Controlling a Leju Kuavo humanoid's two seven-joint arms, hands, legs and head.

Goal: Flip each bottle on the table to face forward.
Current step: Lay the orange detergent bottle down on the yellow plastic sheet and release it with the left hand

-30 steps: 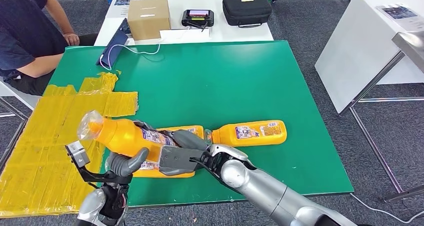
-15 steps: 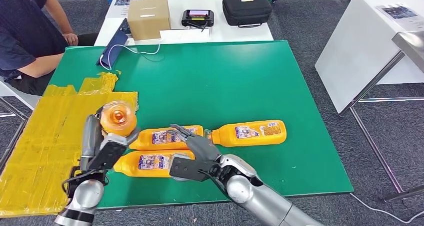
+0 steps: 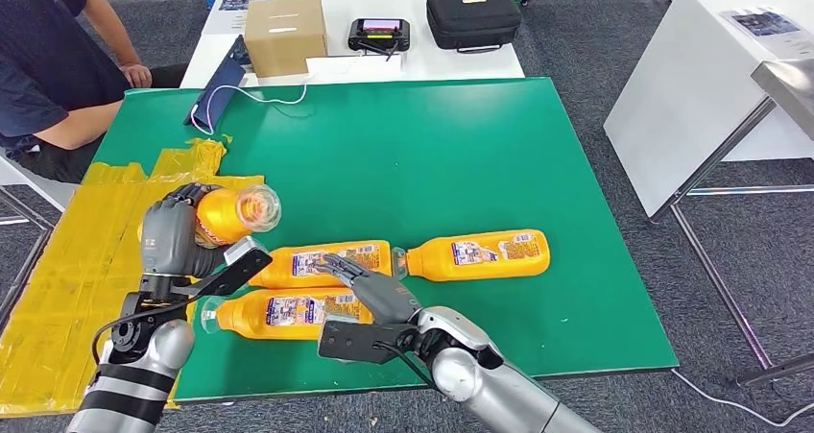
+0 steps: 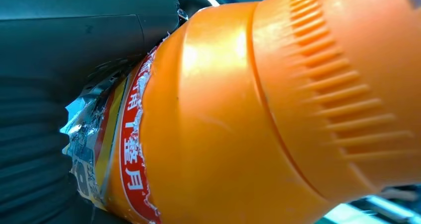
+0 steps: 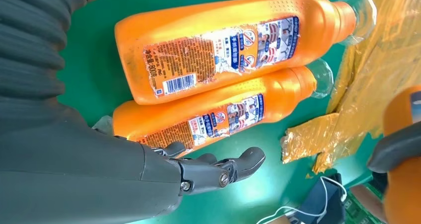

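Observation:
My left hand (image 3: 175, 233) grips an orange bottle (image 3: 223, 214) and holds it above the table's left part, its clear cap (image 3: 260, 205) pointing right. In the left wrist view the bottle (image 4: 278, 110) is pressed against the hand (image 4: 74, 45), its torn label showing. Three more orange bottles lie on the green table (image 3: 461, 155): two side by side (image 3: 326, 262) (image 3: 278, 313) and one further right (image 3: 480, 253). My right hand (image 3: 372, 297) hovers open over the two side-by-side bottles (image 5: 223, 40) (image 5: 218, 114), its fingers (image 5: 218, 172) touching nothing.
A yellow taped patch (image 3: 86, 260) covers the table's left side. A person (image 3: 48, 59) sits at the far left corner. A dark tablet (image 3: 216, 92) with a white cable lies near the far edge. Beyond stand a cardboard box (image 3: 285, 32) and a black case (image 3: 473, 15).
My right hand let go of the lifted bottle and sank toward the two lying bottles. My left hand kept the bottle, swung it left and turned its cap to the right.

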